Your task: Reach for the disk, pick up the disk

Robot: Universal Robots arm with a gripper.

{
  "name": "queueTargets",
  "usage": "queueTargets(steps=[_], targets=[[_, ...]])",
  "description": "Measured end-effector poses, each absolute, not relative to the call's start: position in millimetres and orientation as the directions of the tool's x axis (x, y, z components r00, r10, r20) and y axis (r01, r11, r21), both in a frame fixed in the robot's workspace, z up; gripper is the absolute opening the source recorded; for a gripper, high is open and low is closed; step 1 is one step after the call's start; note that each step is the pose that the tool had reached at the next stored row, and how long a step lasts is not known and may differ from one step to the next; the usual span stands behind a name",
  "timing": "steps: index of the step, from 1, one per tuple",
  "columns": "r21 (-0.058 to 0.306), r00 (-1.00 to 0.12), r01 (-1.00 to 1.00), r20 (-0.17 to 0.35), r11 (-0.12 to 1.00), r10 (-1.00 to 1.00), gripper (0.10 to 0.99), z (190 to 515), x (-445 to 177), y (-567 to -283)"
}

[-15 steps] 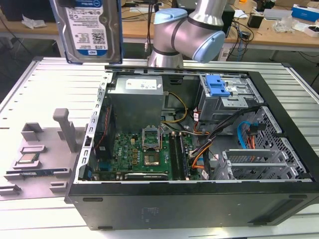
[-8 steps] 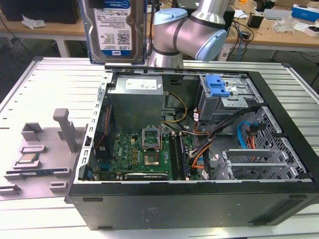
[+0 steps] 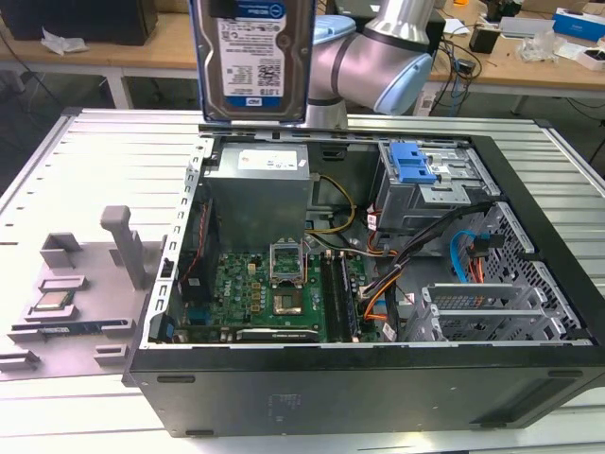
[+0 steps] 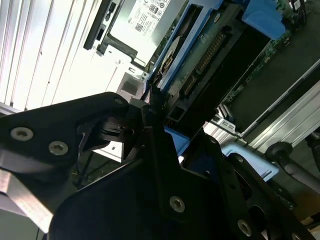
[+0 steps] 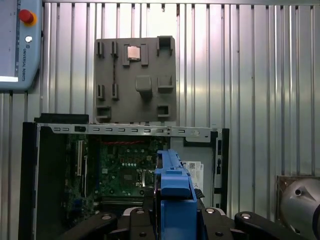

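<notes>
The disk [image 3: 251, 59] is held upright, clamped between the gripper [image 5: 172, 212] fingers [image 4: 150, 130]; the open computer case [image 3: 529, 236] is seen below the fingers.

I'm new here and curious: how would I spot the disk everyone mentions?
Find the open computer case on the ribbed metal table. Above its far edge, in front of the robot arm, the disk hangs upright in the air. It alone is a silver slab with a barcode label and blue bracket.

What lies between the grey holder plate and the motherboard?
In the first wrist view, the case's metal edge rail lies between the grey holder plate and the motherboard.
</notes>
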State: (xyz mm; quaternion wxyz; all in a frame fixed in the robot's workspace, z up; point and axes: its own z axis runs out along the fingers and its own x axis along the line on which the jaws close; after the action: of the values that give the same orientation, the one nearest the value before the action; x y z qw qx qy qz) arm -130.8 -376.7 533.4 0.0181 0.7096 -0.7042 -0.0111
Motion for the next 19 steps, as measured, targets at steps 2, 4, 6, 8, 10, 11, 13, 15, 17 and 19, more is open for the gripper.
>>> queueTargets(steps=[2,4,6,8,10,11,13,15,17,19], targets=[[0.041,0.008,-0.999,0.01,-0.007,-1.0,0.365,533.3,-124.8,-376.7],[0.041,0.008,-0.999,0.01,-0.007,-1.0,0.365,533.3,-115.6,-376.7],[0.041,0.008,-0.999,0.01,-0.007,-1.0,0.365,533.2,-109.6,-376.7],[0.042,0.008,-0.999,0.01,-0.007,-1.0,0.365,532.9,-100.6,-376.7],[0.042,0.008,-0.999,0.01,-0.007,-1.0,0.365,532.5,-90.5,-376.7],[0.042,0.008,-0.999,0.01,-0.007,-1.0,0.365,532.4,-87.6,-376.7],[0.042,0.008,-0.999,0.01,-0.007,-1.0,0.365,531.6,-81.1,-376.7],[0.042,0.008,-0.999,0.01,-0.007,-1.0,0.365,530.4,-74.1,-376.7],[0.043,0.008,-0.999,0.01,-0.007,-1.0,0.365,528.9,-69.3,-376.7],[0.043,0.008,-0.999,0.01,-0.008,-1.0,0.365,525.4,-64.7,-376.7]])
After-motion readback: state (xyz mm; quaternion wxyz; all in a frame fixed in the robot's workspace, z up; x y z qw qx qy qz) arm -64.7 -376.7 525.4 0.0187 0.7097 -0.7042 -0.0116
